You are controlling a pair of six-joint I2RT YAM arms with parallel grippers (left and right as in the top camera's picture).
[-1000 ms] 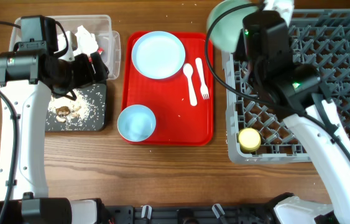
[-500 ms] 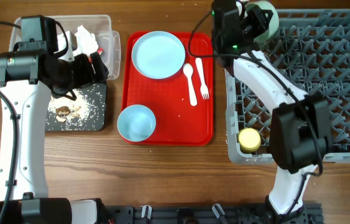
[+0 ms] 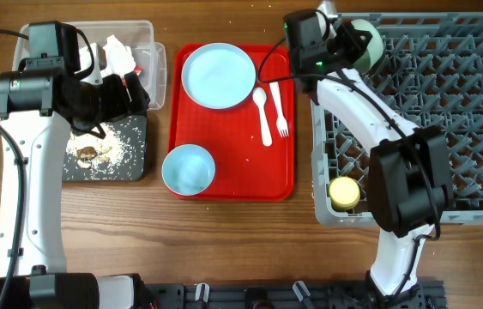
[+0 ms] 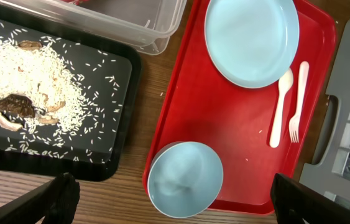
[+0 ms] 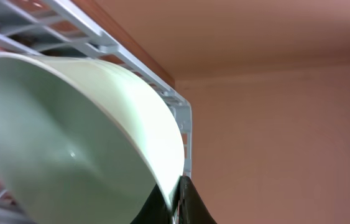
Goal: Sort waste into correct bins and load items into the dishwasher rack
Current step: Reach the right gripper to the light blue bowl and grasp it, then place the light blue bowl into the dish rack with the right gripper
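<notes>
My right gripper (image 3: 344,41) is shut on the rim of the pale green-white bowl (image 3: 366,43), which is held tilted over the far left corner of the grey dishwasher rack (image 3: 447,120). In the right wrist view the fingers (image 5: 176,198) pinch the bowl's rim (image 5: 69,143). A yellow cup (image 3: 344,192) sits in the rack's near left corner. My left gripper (image 3: 132,89) is open and empty above the bins. The pale blue plate (image 3: 218,75), blue bowl (image 3: 189,168), spoon (image 3: 262,112) and fork (image 3: 279,107) lie on the red tray (image 3: 232,184).
The black tub (image 3: 129,167) holds rice and brown scraps (image 4: 32,87). The clear tub (image 3: 157,51) behind it holds a white napkin (image 3: 117,50). The left wrist view shows the blue bowl (image 4: 185,179) between my open fingers (image 4: 178,208).
The right arm has swung round and carried the green bowl right, from beside the rack's far left corner to over it. The left arm has not moved.
</notes>
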